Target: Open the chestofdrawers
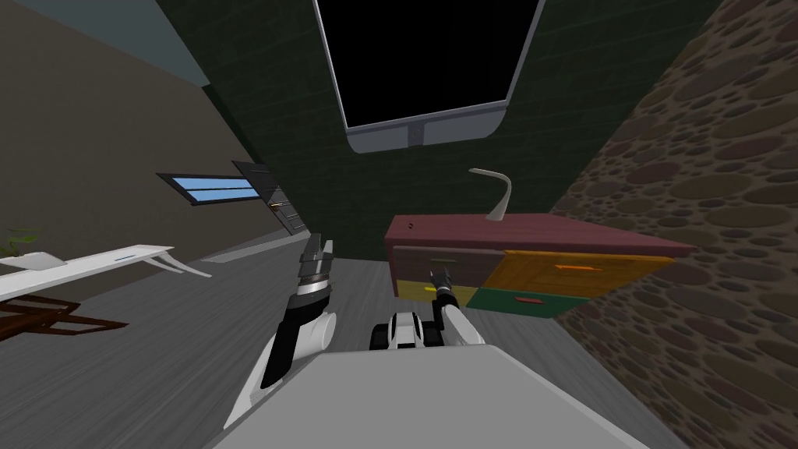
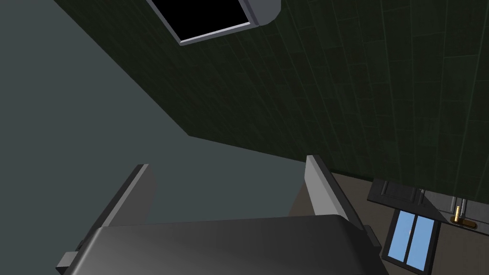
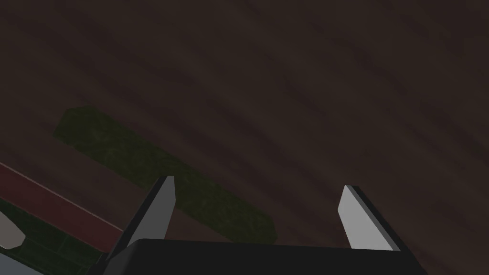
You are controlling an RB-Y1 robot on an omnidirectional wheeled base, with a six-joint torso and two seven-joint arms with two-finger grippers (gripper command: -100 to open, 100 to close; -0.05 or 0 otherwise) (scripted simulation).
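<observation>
Two end effectors show above my chest. Nearest, the left end effector is held up on its bent arm, off to the left of the chest of drawers and well apart from it. Seen from its own wrist, the left end effector has its fingers spread wide, with nothing between them.

Further forward and lower, the right end effector reaches out to the front of the chest of drawers, at the dark brown drawer. From the right wrist, the right end effector is also spread wide and holds nothing. The dark brown drawer lies close ahead of it. An olive green handle, a flat bar, runs slantwise across that front. One end of the bar passes behind one fingertip and reaches into the gap between the two. Whether a finger touches the bar I cannot tell.

The chest of drawers stands on the grey floor against a dark green wall, in the corner beside a pebble-patterned wall. It has a maroon top and four fronts, each of its own colour. The dark brown drawer is upper left. The orange drawer is upper right, with an orange handle. The yellow drawer is lower left. The green drawer is lower right, with a red handle.

On the maroon top, toward the back, stands a white curved lamp. Higher on the dark green wall hangs a grey-framed television with a black screen.
</observation>
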